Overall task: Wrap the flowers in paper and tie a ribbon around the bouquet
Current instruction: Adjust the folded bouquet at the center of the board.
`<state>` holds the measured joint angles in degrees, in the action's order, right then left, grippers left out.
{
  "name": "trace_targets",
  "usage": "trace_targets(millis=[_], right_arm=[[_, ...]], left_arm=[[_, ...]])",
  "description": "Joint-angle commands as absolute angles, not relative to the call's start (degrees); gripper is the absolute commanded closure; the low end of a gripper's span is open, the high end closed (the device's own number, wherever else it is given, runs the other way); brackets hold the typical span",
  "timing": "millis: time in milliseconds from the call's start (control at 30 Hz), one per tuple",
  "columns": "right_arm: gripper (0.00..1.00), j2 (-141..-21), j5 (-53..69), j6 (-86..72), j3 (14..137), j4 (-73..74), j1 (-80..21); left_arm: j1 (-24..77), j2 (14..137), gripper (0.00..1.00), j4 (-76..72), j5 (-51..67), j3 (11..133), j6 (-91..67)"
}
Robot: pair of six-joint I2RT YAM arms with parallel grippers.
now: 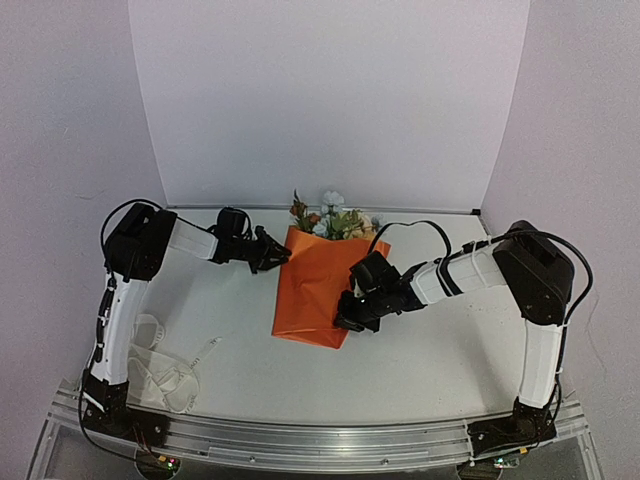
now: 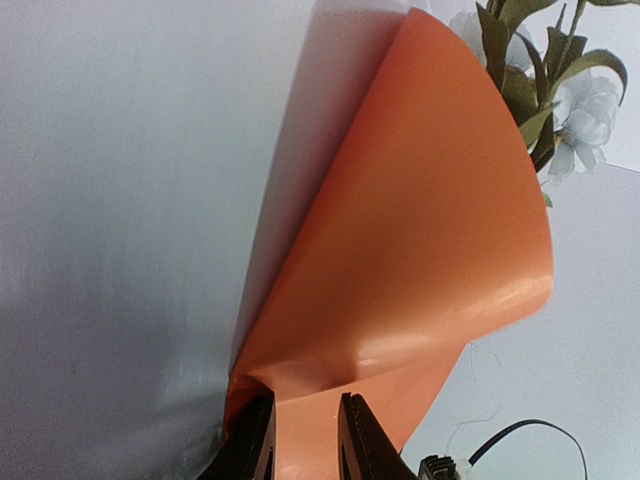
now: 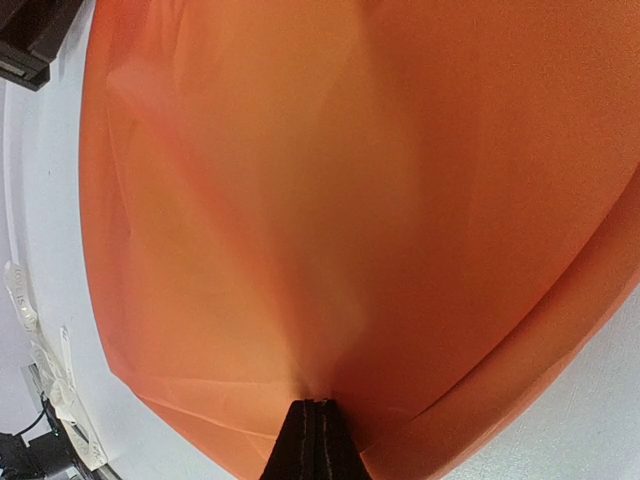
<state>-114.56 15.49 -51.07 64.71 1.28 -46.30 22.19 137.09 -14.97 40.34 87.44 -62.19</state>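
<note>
Jaws on both arms are at the same thing, only the right ones clamped. Seen from above, the left gripper (image 1: 272, 250) stands open at the far left corner of the large, bright orange, creased paper (image 1: 315, 290), and the right gripper (image 1: 350, 318) bites its right edge nearer the arms. Held at one point, the sheet can be drawn over the flowers (image 1: 330, 215), a small bunch of pale blue, peach and rust artificial blooms with green leaves. Their heads poke out past the far edge while the stems lie hidden beneath. The long, narrow white fabric ribbon (image 1: 175, 368) lies loosely heaped on the white table (image 1: 430, 350) beside the left arm's base, well apart from the wrap. It is probably parked there until the tying.

From the left wrist, two black fingers (image 2: 250, 445) stand a little apart with a fold of paper (image 2: 430, 230) between them. The sheet curls up into a cone beside the flowers (image 2: 570, 95).

From the right wrist, the fingertips (image 3: 300, 455) are pressed fully together on the thin edge, with creases fanning from that pinch. The ribbon (image 3: 35, 340) shows at the left margin.
</note>
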Motion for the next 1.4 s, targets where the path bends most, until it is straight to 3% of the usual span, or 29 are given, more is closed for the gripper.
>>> trace_targets(millis=[0,767,933,1367], right_arm=[[1.00,-116.4,11.9,-50.1,61.9,10.6,-45.9],[1.00,-117.5,12.6,-49.4,62.2,10.6,-45.9],[1.00,-116.7,12.0,-48.5,61.2,11.5,-45.8],[1.00,-109.5,12.2,-44.2,52.3,13.2,-44.0]], left_arm=[[21.9,140.6,0.75,-12.1,39.1,93.7,-62.3],[20.6,151.6,0.75,-11.3,37.6,117.7,-67.4],[19.9,143.8,0.74,-8.6,35.6,111.6,-61.3],[24.6,118.8,0.74,-15.7,40.2,75.9,-56.0]])
